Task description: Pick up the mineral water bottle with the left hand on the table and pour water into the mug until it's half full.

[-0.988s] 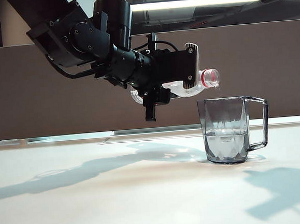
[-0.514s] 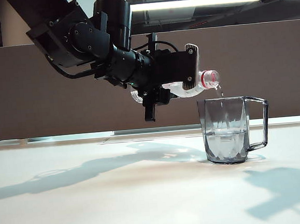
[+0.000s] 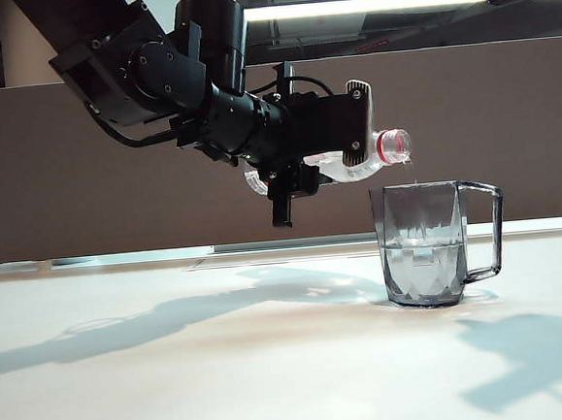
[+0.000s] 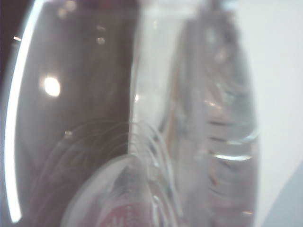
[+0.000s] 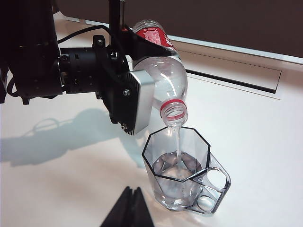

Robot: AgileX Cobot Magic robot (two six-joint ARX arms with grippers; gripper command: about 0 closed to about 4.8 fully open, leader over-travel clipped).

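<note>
The left gripper (image 3: 353, 131) hangs above the white bench (image 3: 225, 370), reaching in from the left of the exterior view, and its silver-plated fingers (image 5: 135, 101) are clenched around the shoulder of the mineral water bottle (image 3: 370, 159). The bottle lies close to level, its long axis running left to right in the exterior view, with the base back toward the arm and the red-ringed neck pointing right. Its open mouth sits just above the near rim of the mug (image 3: 430, 242), not touching it. In the right wrist view a thin stream of water falls from the bottle's mouth into the mug (image 5: 182, 172). The mug stands upright on the bench, handle turned to the right in the exterior view, with water up to roughly its middle. The left wrist view is filled with the blurred clear wall of the bottle (image 4: 203, 123). The right gripper (image 5: 128, 210) shows only as dark finger tips pressed together with nothing between them, well short of the mug.
</note>
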